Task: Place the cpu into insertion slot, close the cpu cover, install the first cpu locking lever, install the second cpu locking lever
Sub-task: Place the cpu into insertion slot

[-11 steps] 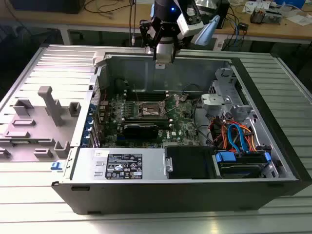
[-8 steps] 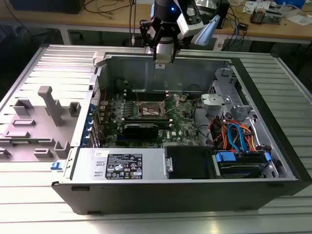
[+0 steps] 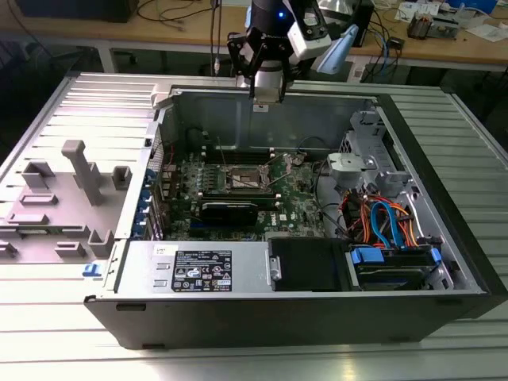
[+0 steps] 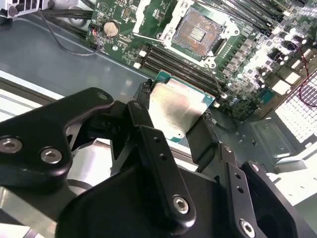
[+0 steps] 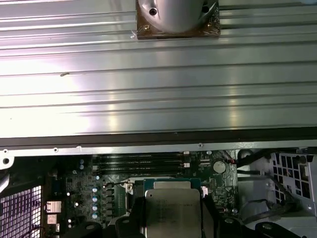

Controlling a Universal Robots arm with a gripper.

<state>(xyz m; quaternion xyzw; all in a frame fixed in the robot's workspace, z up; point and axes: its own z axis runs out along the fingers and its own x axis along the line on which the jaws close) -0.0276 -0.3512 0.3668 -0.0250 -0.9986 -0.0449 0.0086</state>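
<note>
Gripping the cpu [image 4: 174, 105], the hand [image 4: 175, 121] clamps a flat, dull-silver square with green edges.

Open air btw hand [image 3: 260, 101] w/ cpu [image 4: 173, 106] and insertion slot [image 3: 248, 181]. Tight around: rear case wall [image 3: 302, 119], mem. slots [image 4: 178, 67], black card [image 3: 228, 210] nearby; drive cage [image 3: 365, 152], cables [image 3: 381, 221] toward exterior view's right.

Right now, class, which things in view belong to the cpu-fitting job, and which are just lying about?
Belongs to the job: black end effector, shut on the silver-grey square cpu chip; silver-rimmed square insertion slot, empty.
Just lying about: long black memory slots; round silver coin battery; orange and blue cables; grey plastic blocks.
</note>
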